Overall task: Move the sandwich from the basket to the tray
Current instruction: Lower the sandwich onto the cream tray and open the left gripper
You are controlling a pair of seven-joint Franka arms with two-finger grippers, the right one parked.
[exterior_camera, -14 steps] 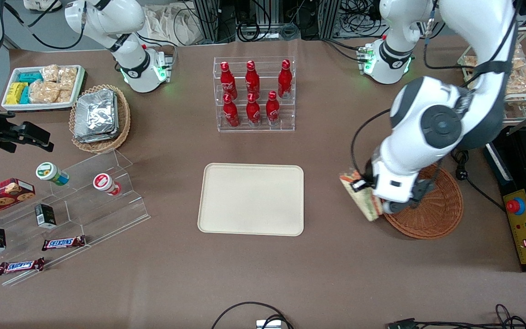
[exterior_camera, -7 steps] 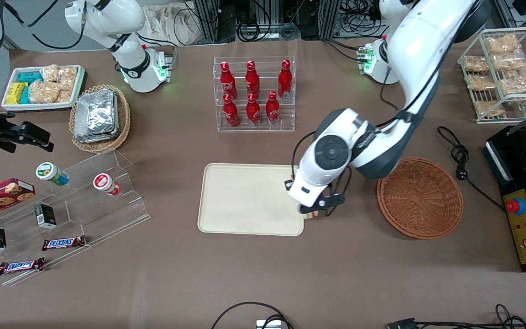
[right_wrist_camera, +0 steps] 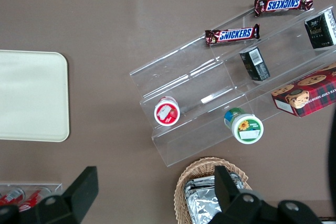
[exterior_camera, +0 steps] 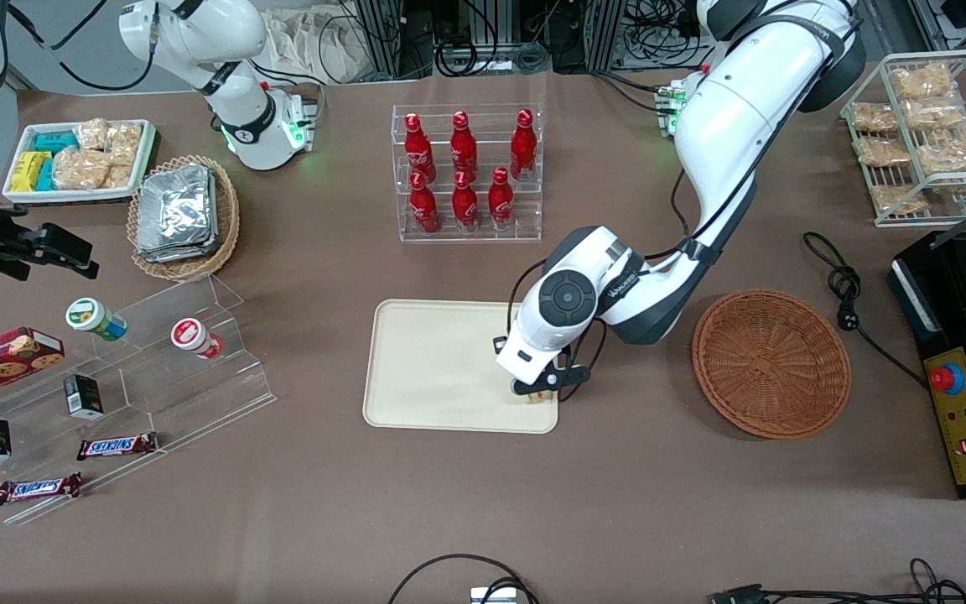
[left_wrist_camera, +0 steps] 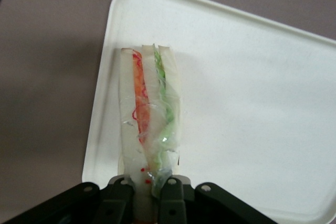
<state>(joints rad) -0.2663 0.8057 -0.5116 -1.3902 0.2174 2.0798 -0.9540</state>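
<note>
A: How far along is it?

B: Most of the way, I'd say. The basket point(exterior_camera: 771, 363) sits empty on the surface toward the working arm's end, and the sandwich point(left_wrist_camera: 149, 124) is out of it, hanging over the tray point(exterior_camera: 441, 369).

A: Is it set down?

B: Can't tell whether it touches the tray. The gripper point(exterior_camera: 539, 389) is over the tray's corner nearest the basket and the front camera, and its fingers point(left_wrist_camera: 171, 195) are closed on the wrapped wedge's narrow end, with the orange and green filling layers showing edge-on.

A: So what's left?

B: By my reading, lowering it if there's any gap, opening the fingers and backing the arm away. It's close to the tray's rim, so a slightly more inward drop might be safer.
</note>
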